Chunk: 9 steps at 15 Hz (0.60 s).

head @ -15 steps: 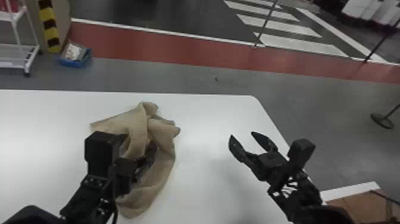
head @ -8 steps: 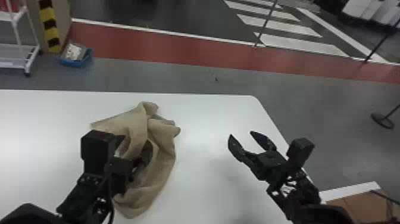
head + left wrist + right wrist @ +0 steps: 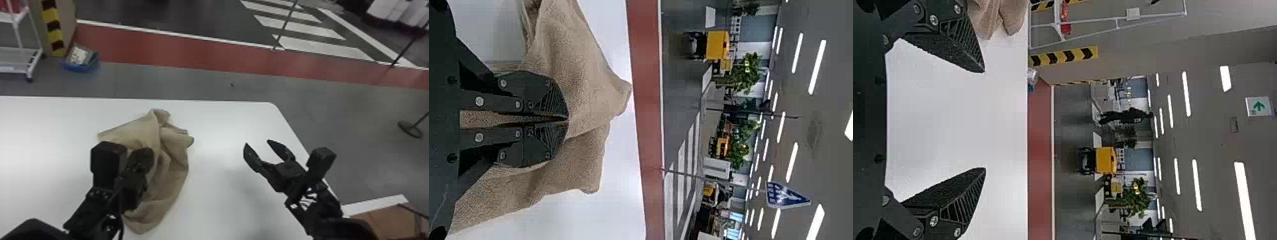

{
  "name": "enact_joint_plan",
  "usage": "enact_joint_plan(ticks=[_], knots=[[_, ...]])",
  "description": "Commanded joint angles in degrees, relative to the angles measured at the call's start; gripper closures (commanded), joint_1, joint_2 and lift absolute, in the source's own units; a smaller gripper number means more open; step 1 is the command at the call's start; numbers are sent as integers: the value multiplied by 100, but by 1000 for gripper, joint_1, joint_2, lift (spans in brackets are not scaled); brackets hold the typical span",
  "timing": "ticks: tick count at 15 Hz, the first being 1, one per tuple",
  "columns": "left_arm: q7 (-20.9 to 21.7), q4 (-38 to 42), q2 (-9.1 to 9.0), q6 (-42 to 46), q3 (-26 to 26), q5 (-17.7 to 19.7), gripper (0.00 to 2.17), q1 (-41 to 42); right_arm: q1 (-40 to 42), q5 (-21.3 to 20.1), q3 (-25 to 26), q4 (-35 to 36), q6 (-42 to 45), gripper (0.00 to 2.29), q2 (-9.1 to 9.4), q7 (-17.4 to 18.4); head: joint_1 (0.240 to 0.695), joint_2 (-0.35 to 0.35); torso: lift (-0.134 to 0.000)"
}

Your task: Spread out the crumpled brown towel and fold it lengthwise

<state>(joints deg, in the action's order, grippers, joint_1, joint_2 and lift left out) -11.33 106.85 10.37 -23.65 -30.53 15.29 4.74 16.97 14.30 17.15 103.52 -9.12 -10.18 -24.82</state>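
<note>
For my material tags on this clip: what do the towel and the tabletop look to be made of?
Towel: soft matte woven cloth, perhaps cotton, going by its fuzzy grain and loose folds. Tabletop: smooth white, possibly laminate, with a faint sheen.

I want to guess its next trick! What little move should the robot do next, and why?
Probably draw the left gripper to the left: it's closed on the towel's edge, while the towel lies crumpled.

The head view looks forward and down over the bench (image 3: 217, 198); nearer, sideways wrist views share the red floor strip (image 3: 191, 52).
</note>
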Motion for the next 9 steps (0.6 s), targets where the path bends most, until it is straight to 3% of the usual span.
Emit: enact_joint_plan(ticks=[1, 2, 5, 7, 9], knots=[[0, 20, 0, -92, -14, 0, 1393, 0, -1, 37, 16, 2, 20, 194, -1, -5, 695, -350, -124], [-71, 46, 9, -127, -14, 0, 1703, 0, 8, 37, 25, 10, 55, 194, -1, -14, 695, -350, -124], [-115, 415, 62, -92, 91, 9, 1744, 167, 16, 134, 60, 37, 55, 194, 8, -31, 695, -350, -124], [-106, 1092, 105, -4, 504, 27, 1744, 545, 34, 152, 60, 89, 55, 194, -1, -40, 695, -350, -124], [-27, 1971, 299, 14, 1032, 132, 1744, 967, 43, 152, 60, 125, 55, 194, -1, -40, 695, -350, -124]])
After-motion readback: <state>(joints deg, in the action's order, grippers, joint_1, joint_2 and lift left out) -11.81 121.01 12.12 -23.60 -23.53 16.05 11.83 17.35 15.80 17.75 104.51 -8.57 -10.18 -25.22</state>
